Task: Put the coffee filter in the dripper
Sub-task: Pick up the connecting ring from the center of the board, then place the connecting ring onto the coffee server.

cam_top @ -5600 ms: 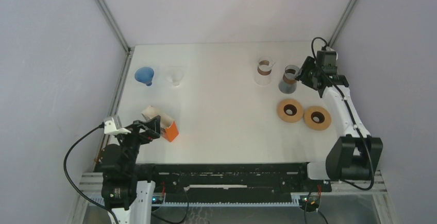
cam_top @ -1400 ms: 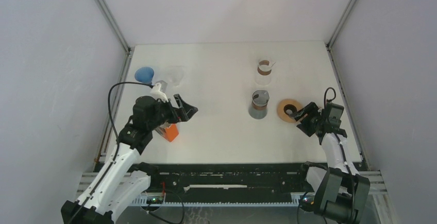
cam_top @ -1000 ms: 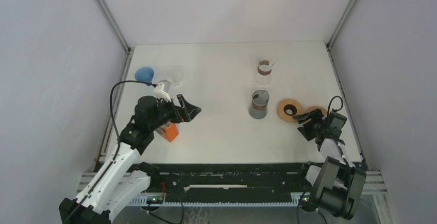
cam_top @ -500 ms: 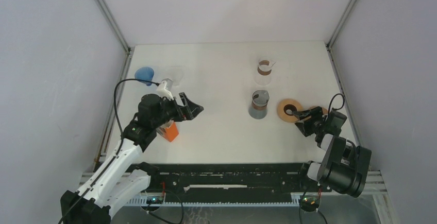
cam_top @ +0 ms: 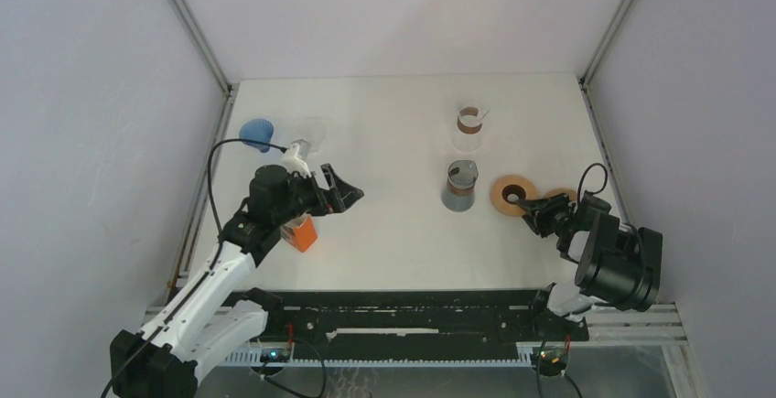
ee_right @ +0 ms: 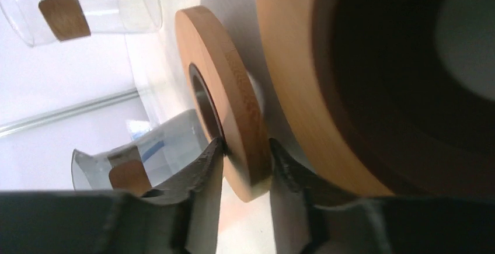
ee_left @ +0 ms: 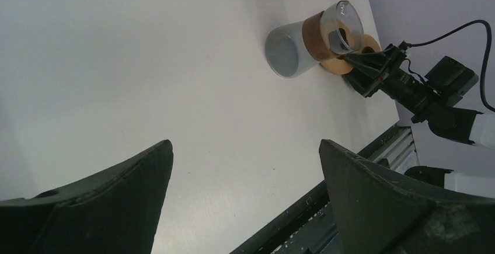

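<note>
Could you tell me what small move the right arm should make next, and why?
Probably a slight lift: the right claw has the rim of the wooden ring pinched between its fingers, so a small raise off the table would test the hold before carrying it anywhere.

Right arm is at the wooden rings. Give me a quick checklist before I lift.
1. Grip: right gripper fingers against both faces of the wooden ring: ok.
2. Clearance from the second ring: cannot tell, it sits very close.
3. Clearance from the grey carafe, upright and apart: ok.
4. Other arm: left gripper open, empty, above bare table: ok.
5. Sight of the coffee filter: not ok, only the orange box shows.
</note>
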{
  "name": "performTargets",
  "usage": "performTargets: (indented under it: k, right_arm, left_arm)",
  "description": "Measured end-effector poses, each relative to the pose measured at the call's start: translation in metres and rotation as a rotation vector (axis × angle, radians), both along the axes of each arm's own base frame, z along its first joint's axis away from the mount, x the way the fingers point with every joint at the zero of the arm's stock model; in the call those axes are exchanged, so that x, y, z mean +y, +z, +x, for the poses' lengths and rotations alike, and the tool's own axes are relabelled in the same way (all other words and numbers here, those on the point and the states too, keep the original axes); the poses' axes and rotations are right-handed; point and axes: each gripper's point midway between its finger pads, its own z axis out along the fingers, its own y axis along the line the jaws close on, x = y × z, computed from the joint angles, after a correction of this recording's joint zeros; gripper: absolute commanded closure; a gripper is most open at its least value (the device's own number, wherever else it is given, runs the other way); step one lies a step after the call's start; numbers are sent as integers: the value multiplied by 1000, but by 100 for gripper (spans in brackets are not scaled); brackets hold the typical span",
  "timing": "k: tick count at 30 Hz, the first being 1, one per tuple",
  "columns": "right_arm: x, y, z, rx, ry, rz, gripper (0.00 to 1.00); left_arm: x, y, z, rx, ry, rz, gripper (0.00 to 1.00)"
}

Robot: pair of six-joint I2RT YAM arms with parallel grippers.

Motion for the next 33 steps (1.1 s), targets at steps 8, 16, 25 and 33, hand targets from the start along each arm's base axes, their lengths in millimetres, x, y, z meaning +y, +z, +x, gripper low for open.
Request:
performTargets:
  k: [8,16,25,33]
  right_arm:
    - [11,22,8,-79,53,22,97]
    - [10,46,4,-95,49,-2,100]
    - [6,116,10,-261,61,-47,100]
    - [31,161,3,-357,117,11,100]
  left_arm:
    - [-3,-1,4,6,1,-10,0]
    - [-9,16,13,-12,12,-65,0]
    - [-15,32,22,-22,36,-138,0]
    - [-26,76,35,-72,33,-208,0]
